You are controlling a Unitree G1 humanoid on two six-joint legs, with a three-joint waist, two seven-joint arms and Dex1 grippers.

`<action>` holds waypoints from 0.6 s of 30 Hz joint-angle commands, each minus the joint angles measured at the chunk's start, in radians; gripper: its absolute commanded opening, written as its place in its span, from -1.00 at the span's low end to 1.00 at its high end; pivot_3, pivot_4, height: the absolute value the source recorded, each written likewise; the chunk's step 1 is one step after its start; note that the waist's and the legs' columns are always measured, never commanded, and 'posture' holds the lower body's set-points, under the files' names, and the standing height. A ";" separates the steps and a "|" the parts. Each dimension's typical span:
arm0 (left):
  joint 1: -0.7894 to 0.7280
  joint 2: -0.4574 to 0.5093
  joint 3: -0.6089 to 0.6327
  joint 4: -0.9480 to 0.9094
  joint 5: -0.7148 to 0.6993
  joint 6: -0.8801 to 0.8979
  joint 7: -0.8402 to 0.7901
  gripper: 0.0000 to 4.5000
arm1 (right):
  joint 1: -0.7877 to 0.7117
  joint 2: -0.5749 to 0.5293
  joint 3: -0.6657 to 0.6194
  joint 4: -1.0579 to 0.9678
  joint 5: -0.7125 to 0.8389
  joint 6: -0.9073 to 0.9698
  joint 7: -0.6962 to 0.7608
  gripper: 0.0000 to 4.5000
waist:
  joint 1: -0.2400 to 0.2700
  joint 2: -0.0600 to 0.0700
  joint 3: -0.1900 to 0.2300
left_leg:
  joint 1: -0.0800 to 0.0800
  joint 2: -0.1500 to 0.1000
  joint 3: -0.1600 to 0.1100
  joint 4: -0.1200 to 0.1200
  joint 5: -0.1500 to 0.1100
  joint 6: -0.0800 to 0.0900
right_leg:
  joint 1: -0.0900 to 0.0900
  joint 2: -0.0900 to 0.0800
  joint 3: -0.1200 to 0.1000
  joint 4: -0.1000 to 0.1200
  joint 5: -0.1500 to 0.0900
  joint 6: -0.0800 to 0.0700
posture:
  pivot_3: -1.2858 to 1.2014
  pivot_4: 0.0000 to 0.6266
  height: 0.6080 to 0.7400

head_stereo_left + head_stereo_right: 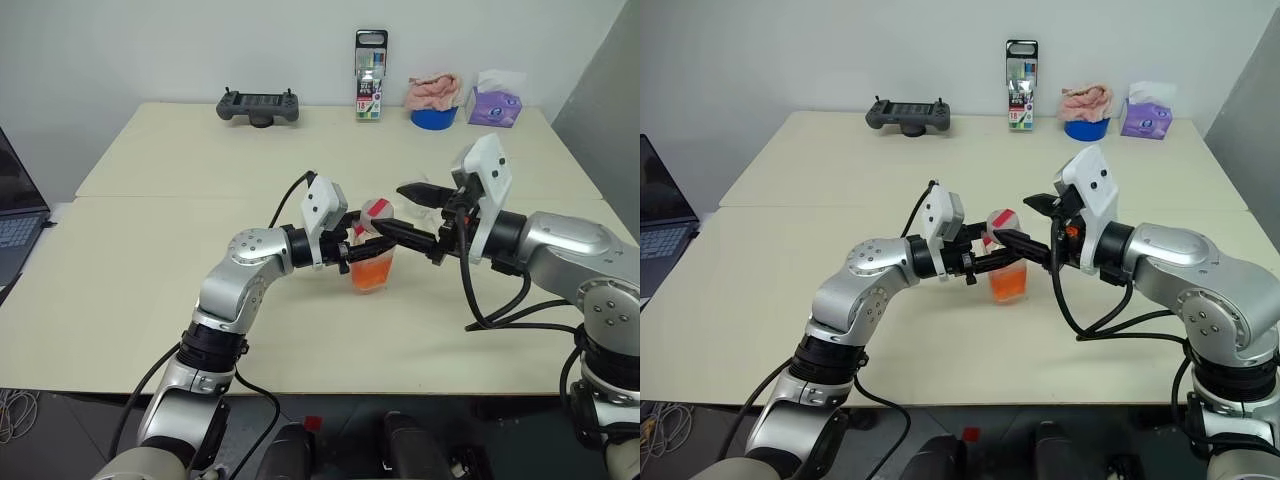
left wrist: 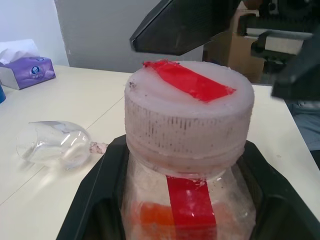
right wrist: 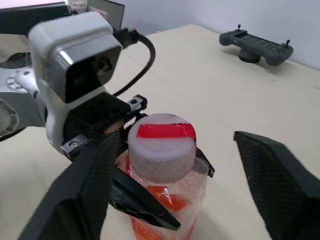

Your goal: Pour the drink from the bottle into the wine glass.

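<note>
Overhead: one squarish clear plastic bottle (image 1: 371, 262) with orange-red drink (image 1: 369, 274) pinched between the left gripper (image 1: 362, 252) fingers. Right gripper (image 1: 402, 213) spread wide around the ribbed cap (image 1: 376, 210), no contact visible. Left wrist: one clear wine glass (image 2: 54, 145) lying on its side on the table (image 2: 45, 200), beyond the bottle. Right wrist: cap sits between open fingers (image 3: 75, 200).

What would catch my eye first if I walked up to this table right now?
Probably the two robot arms meeting over the middle of the table: the left gripper clamps a small bottle of orange-red drink, cap still on, while the right gripper stands open around that cap. Next, the wine glass, lying on its side on the table rather than upright.
</note>
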State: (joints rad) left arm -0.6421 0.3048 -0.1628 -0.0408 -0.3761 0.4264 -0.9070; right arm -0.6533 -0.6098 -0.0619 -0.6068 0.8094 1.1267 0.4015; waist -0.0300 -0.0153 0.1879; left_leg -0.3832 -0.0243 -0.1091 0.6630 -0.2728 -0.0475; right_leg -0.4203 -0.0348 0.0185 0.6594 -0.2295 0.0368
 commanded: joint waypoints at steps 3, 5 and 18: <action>-0.020 -0.008 0.007 -0.045 -0.014 -0.027 -0.006 -0.05 | -0.004 0.020 0.002 -0.056 0.002 0.016 -0.052 0.68 | 0.000 0.000 0.000 | 0.000 0.000 0.000 0.000 0.000 0.000 | 0.000 0.000 0.000 0.000 0.000 0.000 | 0.03 -0.52 1.00; -0.021 -0.011 0.005 -0.043 -0.014 -0.028 -0.007 -0.05 | -0.006 0.030 0.012 -0.052 -0.016 0.017 -0.074 0.68 | 0.000 0.000 0.000 | 0.000 0.000 0.000 0.000 0.000 0.000 | 0.000 0.000 0.000 0.000 0.000 0.000 | 0.03 -0.52 1.00; -0.021 -0.010 0.007 -0.041 -0.013 -0.028 -0.009 -0.05 | -0.019 0.062 0.028 -0.034 -0.036 0.015 -0.128 -0.19 | 0.000 0.000 0.000 | 0.000 0.000 0.000 0.000 0.000 0.000 | 0.000 0.000 0.000 0.000 0.000 0.000 | 0.03 -0.52 1.00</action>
State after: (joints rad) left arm -0.6421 0.3008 -0.1628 -0.0404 -0.3751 0.4247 -0.9067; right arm -0.6506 -0.5428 -0.0179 -0.6313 0.7983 1.1466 0.2971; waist -0.0301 -0.0153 0.1879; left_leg -0.3833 -0.0244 -0.1090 0.6630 -0.2728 -0.0475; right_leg -0.4203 -0.0347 0.0187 0.6592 -0.2295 0.0369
